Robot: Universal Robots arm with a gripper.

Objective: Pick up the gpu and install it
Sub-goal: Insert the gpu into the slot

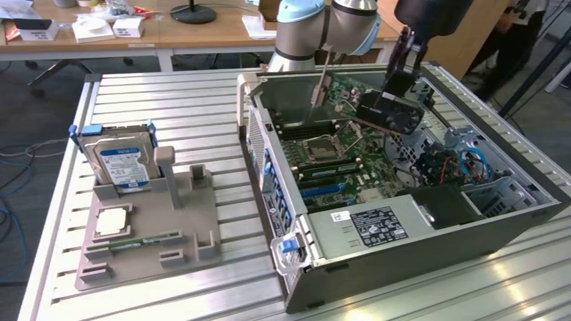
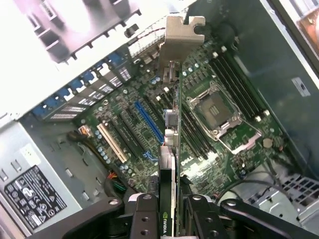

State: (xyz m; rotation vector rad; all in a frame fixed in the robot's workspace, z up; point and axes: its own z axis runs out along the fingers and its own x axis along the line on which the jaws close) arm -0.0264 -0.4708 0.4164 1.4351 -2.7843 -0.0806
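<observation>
Surface: a slatted metal table (image 1: 178, 93). Room behind: wooden desks (image 1: 196, 40) carrying small boxes and a round black lamp base (image 1: 194, 13). On the table, towards the exterior view's left: one grey fixture tray (image 1: 178, 221) holding a silver hard drive (image 1: 123, 166) with a blue-white label stood upright, one square processor chip (image 1: 111, 221) lying flat, and one narrow green memory stick (image 1: 147, 239) in front of it. Towards the exterior view's right: one open computer case (image 1: 428, 261) lying on its side, with motherboard (image 1: 339, 160), empty processor socket (image 2: 217, 112) and labelled power supply (image 1: 375, 224) exposed. My gripper (image 1: 399, 90) hangs over the open case; its black fingers (image 2: 144, 211) are clamped on the gpu (image 1: 366, 103), one on each face of the card. Gpu, exterior view: green board with a black fan, held at a tilt above the motherboard, its pale metal bracket pointing away from my wrist towards the case's rear wall. Gpu (image 2: 170, 164), wrist view: edge-on, a thin blade running out from between my fingers, hanging over the row of expansion slots between the blue slot (image 2: 148, 122) and the processor socket. Seating in a slot: cannot tell.
</observation>
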